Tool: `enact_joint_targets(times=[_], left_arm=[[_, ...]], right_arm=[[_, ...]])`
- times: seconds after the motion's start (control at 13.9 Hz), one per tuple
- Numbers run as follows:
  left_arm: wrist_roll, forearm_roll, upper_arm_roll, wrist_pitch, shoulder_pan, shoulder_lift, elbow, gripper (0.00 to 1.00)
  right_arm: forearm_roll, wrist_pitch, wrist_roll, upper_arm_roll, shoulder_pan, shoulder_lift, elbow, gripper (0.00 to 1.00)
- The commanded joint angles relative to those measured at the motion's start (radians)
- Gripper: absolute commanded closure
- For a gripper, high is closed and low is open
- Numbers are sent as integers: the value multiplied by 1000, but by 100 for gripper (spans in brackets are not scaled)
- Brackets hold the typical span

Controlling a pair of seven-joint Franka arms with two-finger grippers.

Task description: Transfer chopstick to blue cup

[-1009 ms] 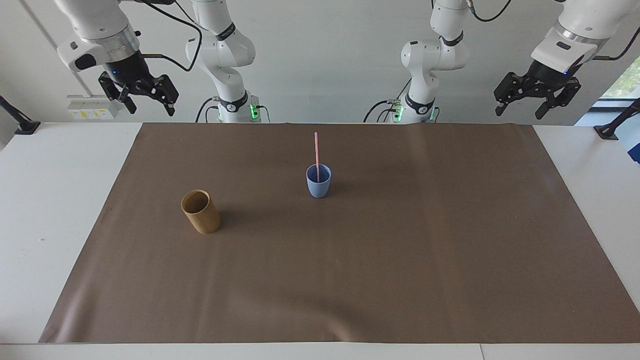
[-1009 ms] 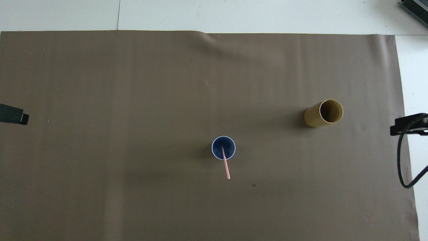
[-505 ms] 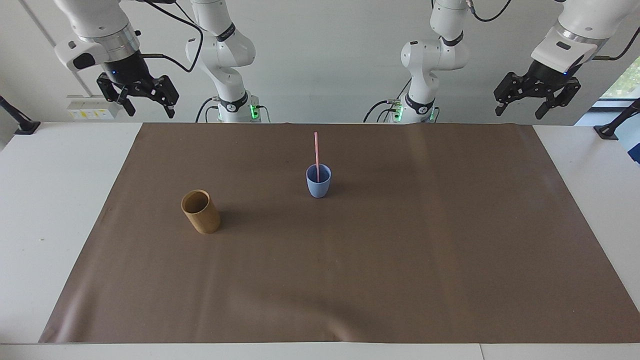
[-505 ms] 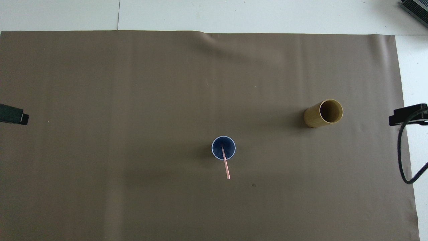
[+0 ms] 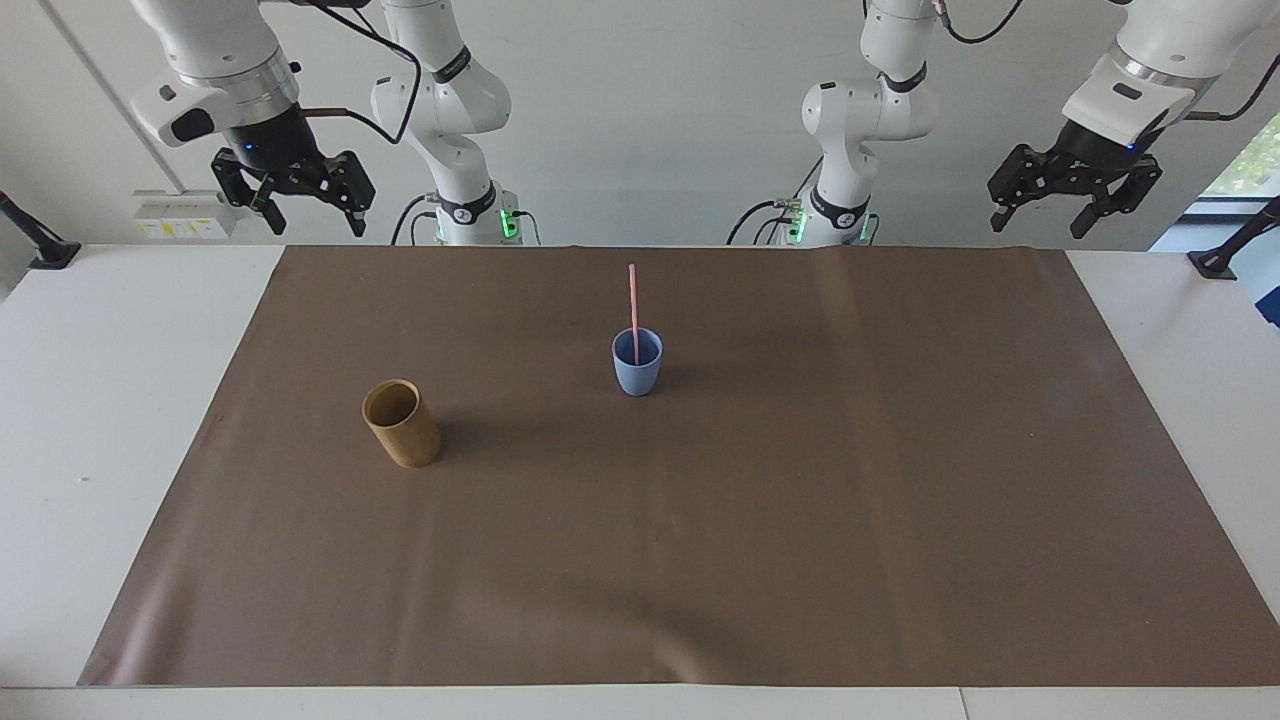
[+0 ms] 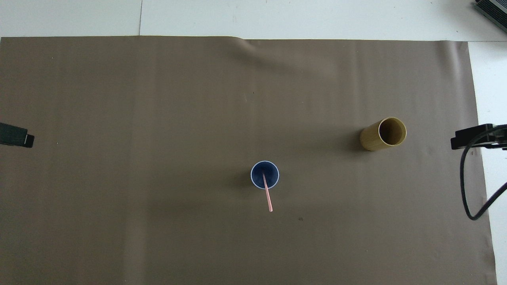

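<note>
The chopstick [image 5: 632, 310] already stands in the blue cup [image 5: 636, 372] near the table's [image 5: 60, 420] middle, so the transfer looks done, and the left end effector [image 5: 1075, 205] and right end effector [image 5: 300, 200], both released and empty, need only park.
</note>
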Motion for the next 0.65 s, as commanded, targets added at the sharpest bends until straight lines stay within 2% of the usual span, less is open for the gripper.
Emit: enact_joint_targets(times=[0.0,0.58], left_arm=[[10,15,-8,14,10,-15,-15,0],[5,12,-8,11,2,-16,-16,0]], right_arm=[[9,0,-22,-2,-4,-1,1,0],[9,-9,-22,-2,-3,-7,-5,0]])
